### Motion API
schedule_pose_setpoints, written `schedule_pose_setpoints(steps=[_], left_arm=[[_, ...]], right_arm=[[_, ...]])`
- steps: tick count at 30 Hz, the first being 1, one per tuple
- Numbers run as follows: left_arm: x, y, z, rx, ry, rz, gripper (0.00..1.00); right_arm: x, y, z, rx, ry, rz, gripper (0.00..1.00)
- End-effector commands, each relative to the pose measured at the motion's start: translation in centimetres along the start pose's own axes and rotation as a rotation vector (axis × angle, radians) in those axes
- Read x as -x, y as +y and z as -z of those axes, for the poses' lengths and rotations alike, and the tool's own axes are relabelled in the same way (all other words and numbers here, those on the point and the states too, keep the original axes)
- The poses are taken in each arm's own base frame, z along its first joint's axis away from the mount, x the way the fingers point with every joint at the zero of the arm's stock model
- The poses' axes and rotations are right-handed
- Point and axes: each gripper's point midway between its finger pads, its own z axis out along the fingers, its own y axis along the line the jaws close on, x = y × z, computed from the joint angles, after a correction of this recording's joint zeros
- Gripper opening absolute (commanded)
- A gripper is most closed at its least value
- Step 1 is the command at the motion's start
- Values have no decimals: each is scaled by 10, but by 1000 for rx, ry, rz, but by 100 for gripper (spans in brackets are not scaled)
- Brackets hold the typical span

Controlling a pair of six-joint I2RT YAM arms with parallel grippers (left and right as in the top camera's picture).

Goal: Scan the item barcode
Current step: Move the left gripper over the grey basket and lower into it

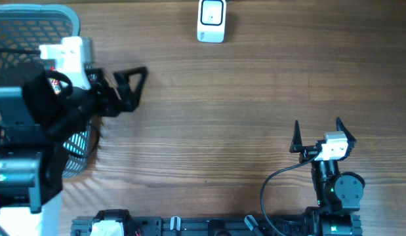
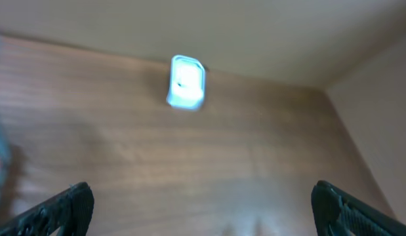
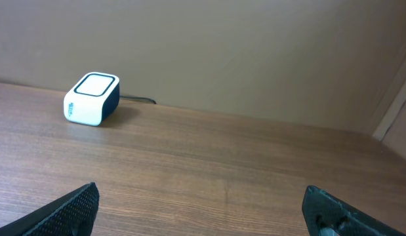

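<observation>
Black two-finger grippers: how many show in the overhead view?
2. The left gripper, open, hangs beside the light blue mesh basket at the left edge; the right gripper, open, is low on the right. No others visible.

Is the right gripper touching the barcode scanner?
Apart. The overhead view shows a stretch of table between the right gripper and the barcode scanner.

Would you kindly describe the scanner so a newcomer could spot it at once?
On the wooden table, look to the middle of the far edge. There sits the scanner, a small white box with dark sides and a cable. It stands alone on bare wood, well away from the mesh basket at the left.
</observation>
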Motion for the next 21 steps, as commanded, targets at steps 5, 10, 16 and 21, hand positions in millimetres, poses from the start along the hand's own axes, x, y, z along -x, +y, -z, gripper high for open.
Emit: schedule_pose_setpoints(steps=[5,10,16,21], left_arm=[[53,112,84,662,-230,275,100],[13,197,135,937,-282,759,100],[-4,239,124,978,-188,900,100],[-33,276,109,1098,-27,974,100]], right_arm=[[1,-1,0,-7,-3,13,100],[1,-1,0,-7,-3,13,100],[1,-1,0,-7,-3,13,100],[1,-1,0,-7,-3,13,100]])
